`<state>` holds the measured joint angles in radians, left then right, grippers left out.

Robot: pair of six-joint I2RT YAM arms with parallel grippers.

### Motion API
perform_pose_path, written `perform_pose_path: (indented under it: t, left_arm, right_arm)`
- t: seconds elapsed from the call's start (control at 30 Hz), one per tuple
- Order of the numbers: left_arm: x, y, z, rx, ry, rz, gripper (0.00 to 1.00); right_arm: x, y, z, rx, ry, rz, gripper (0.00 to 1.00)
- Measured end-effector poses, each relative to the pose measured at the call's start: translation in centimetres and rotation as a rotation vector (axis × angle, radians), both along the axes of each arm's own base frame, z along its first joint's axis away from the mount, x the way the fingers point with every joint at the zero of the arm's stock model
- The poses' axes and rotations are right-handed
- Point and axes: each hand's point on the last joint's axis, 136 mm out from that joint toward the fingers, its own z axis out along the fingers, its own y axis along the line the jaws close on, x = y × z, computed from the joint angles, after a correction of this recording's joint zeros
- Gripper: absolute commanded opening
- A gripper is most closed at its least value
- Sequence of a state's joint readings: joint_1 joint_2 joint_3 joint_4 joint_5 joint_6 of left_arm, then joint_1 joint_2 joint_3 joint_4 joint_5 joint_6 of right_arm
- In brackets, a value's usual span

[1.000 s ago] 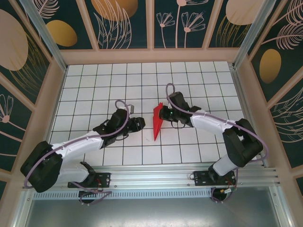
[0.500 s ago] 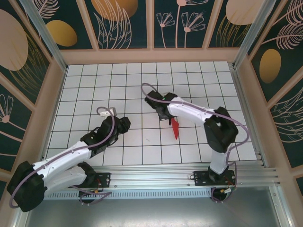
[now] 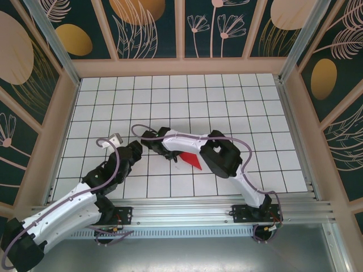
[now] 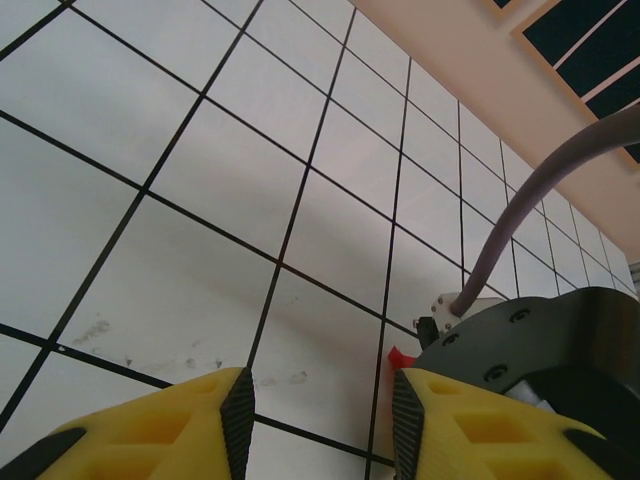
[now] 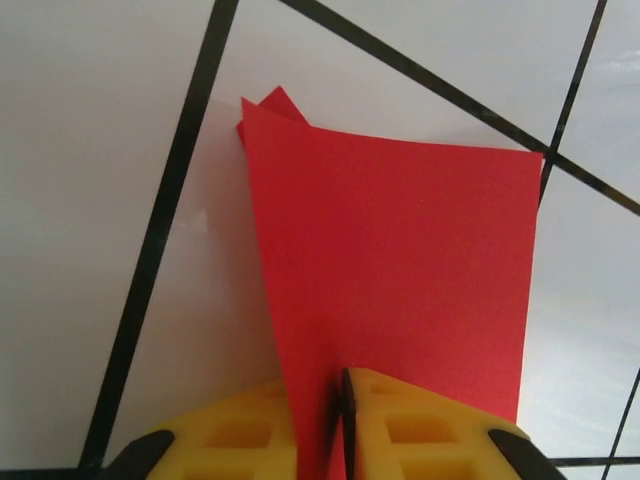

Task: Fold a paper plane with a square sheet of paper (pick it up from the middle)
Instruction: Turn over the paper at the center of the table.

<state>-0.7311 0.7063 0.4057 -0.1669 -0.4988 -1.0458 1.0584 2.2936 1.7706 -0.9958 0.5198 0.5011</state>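
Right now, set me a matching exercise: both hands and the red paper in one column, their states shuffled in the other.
Column one:
1. left hand
2. right hand
3. folded red paper

Column two:
A. loose between two fingers
B. open and empty
C. slightly open around a thin sheet

Pairs: 1-B, 2-C, 3-A

A white tabletop ruled with black grid lines spreads beneath the left gripper, with faint grey smudges marking the tile just ahead of it. Farther beyond it rise pale wooden frames and dark teal panels printed with gold and pink botanicals.
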Motion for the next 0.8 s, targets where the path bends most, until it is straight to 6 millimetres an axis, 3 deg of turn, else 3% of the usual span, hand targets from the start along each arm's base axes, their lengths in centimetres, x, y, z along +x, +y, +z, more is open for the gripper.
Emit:
perform_pose_path:
  t: [0.23, 0.37, 0.47, 0.53, 0.67, 0.8]
  left_arm:
    - [0.0, -0.1, -0.3, 0.009, 0.011, -0.005, 0.45]
    - [0.0, -0.7, -1.2, 0.02, 0.037, -0.036, 0.45]
    - [0.1, -1.7, -2.0, 0.026, 0.061, -0.075, 0.45]
    - [0.3, -2.5, -2.5, 0.03, 0.076, -0.11, 0.45]
    - [0.4, -4.6, -3.7, 0.02, 0.113, -0.203, 0.46]
    - [0.4, -7.1, -5.5, -0.009, 0.166, -0.3, 0.46]
  right_arm:
    - [-0.9, 1.4, 2.0, 0.205, 0.049, -0.005, 0.54]
    - [-2.7, 1.4, 5.9, 0.431, 0.078, 0.016, 0.58]
    - [-2.9, 0.3, 8.9, 0.616, 0.073, 0.002, 0.45]
    - [-2.8, -1.2, 9.7, 0.728, 0.076, -0.024, 0.28]
    - [-3.5, -4.7, 8.4, 0.88, 0.131, -0.087, 0.1]
    - [-4.4, -6.4, 6.6, 0.963, 0.212, -0.121, 0.04]
